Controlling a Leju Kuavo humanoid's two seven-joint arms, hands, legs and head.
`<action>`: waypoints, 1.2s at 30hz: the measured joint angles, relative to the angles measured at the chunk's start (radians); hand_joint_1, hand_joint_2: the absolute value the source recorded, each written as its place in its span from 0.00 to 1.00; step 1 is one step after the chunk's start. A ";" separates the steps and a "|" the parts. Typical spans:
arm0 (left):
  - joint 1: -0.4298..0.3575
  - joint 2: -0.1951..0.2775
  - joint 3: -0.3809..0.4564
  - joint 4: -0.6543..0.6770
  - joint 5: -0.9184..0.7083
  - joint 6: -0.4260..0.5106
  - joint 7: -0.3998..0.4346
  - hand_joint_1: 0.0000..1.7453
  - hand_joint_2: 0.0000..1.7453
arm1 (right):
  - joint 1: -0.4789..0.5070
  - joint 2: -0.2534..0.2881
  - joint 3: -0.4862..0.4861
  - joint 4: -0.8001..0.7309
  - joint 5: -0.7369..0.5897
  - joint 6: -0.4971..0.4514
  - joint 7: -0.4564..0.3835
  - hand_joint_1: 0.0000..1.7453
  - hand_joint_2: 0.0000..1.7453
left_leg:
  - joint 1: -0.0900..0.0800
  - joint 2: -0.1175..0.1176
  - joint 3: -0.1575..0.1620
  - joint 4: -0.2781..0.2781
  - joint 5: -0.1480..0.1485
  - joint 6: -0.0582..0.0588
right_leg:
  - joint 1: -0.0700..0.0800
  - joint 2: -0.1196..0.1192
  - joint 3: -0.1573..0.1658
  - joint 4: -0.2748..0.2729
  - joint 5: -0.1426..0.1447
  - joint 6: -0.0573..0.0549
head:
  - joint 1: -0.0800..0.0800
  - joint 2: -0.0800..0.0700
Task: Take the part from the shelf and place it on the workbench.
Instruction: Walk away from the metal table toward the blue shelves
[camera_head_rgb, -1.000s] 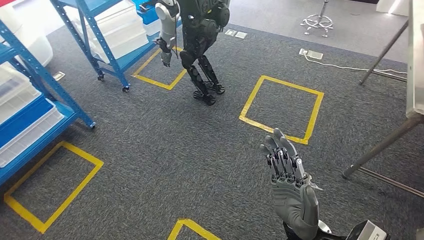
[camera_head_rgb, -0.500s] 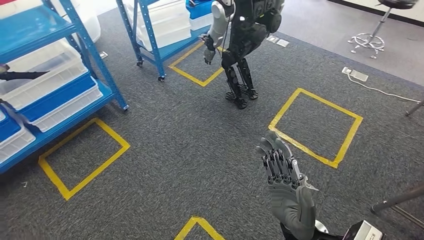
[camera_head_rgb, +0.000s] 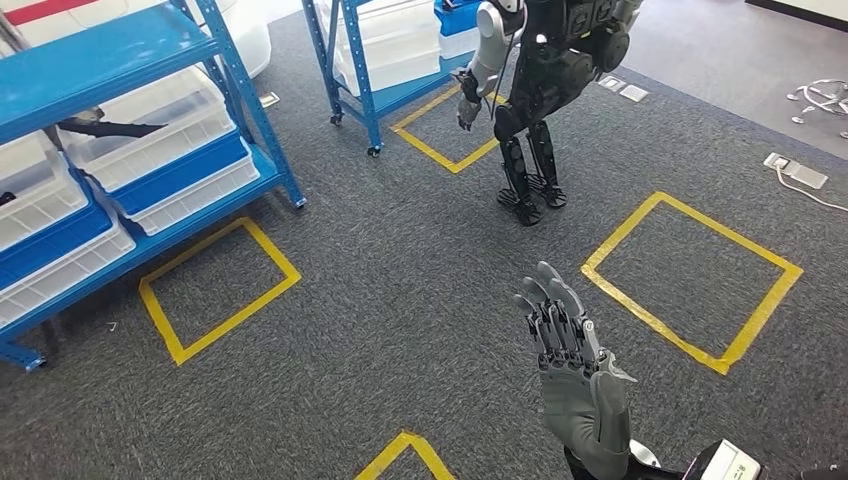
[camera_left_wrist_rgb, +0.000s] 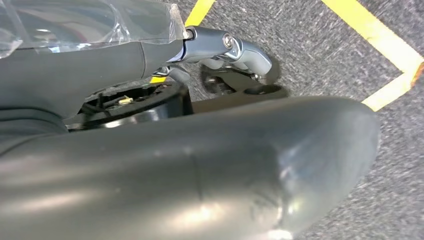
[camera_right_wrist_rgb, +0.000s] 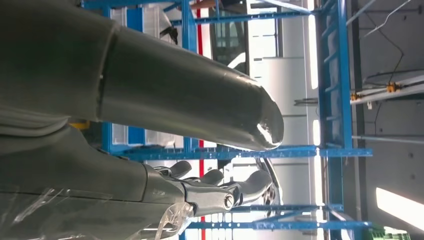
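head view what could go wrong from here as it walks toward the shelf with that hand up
The other robot stands on the carpet just right of the far blue rack, so a wide turn might clip it. The right hand is raised with fingers spread and nothing in it; it could snag a post of the near shelf on approach. The left hand hangs low.

This is a robotics test lab or workshop: grey carpet floor marked with yellow tape squares, blue steel shelving holding clear plastic bins at ten o'clock, and another humanoid robot standing at one o'clock.
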 joint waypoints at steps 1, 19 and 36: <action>-0.001 0.000 -0.001 0.000 0.000 0.000 0.000 0.00 0.00 | 0.001 0.000 0.000 0.000 0.000 0.000 0.000 0.00 0.00 | 0.001 0.004 -0.022 0.041 -0.010 0.000 | 0.002 -0.011 0.001 0.000 -0.002 -0.001 | 0.000 0.000; -0.002 -0.001 -0.005 0.000 -0.001 -0.007 0.002 0.00 0.00 | 0.031 -0.010 -0.002 0.005 0.000 0.002 -0.004 0.00 0.00 | -0.008 -0.049 0.159 -0.300 0.140 0.051 | 0.001 0.019 -0.090 0.186 -0.056 0.051 | 0.002 0.000; -0.004 0.007 -0.006 0.000 0.024 -0.024 0.018 0.00 0.75 | -0.007 0.025 0.026 0.063 -0.011 0.040 0.009 0.00 0.00 | -0.016 0.048 0.097 -0.192 0.102 0.032 | 0.010 -0.063 -0.004 0.000 0.010 0.002 | 0.002 0.000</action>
